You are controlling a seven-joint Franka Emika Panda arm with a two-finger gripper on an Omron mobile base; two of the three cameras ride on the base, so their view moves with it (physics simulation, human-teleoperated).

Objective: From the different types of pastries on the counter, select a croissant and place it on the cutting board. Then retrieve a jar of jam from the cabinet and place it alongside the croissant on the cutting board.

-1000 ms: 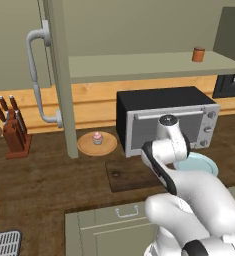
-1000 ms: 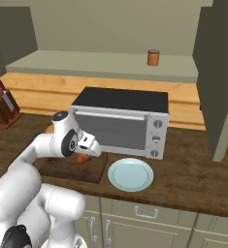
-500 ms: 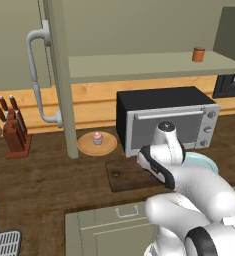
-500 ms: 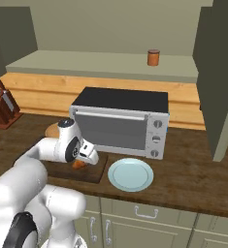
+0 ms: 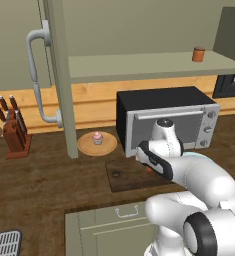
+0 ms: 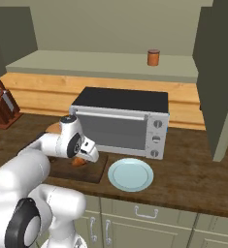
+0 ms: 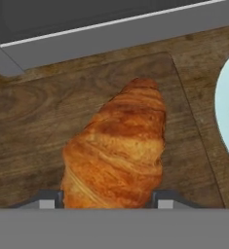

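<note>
You are in the first half of the job: the croissant (image 7: 117,151) sits pinched between the two finger tips of the gripper (image 7: 106,199), the claw closed narrowly on its near end, and it hangs low over the cutting board (image 7: 33,126), whose dark wood spreads under it in the hand view. Whether the pastry still touches the board you cannot tell from these pictures. In the right base view the croissant (image 6: 78,162) shows as an orange spot under the hand, above the cutting board (image 6: 93,170), just beside the pale blue plate (image 6: 130,175) and in front of the toaster oven (image 6: 122,123). Your next move, as I judge it, calls for lifting the pastry and carrying it over to the pale blue plate, then setting it down there. After that you still need the jar of jam (image 5: 198,54), which stands on the shelf of the open cabinet (image 5: 139,65); the pink cupcake (image 5: 97,138) stays on its round plate. Compared with a second ago, your arm has swung lower and further over the board to the croissant, and the fingers have tightened a little.
</note>
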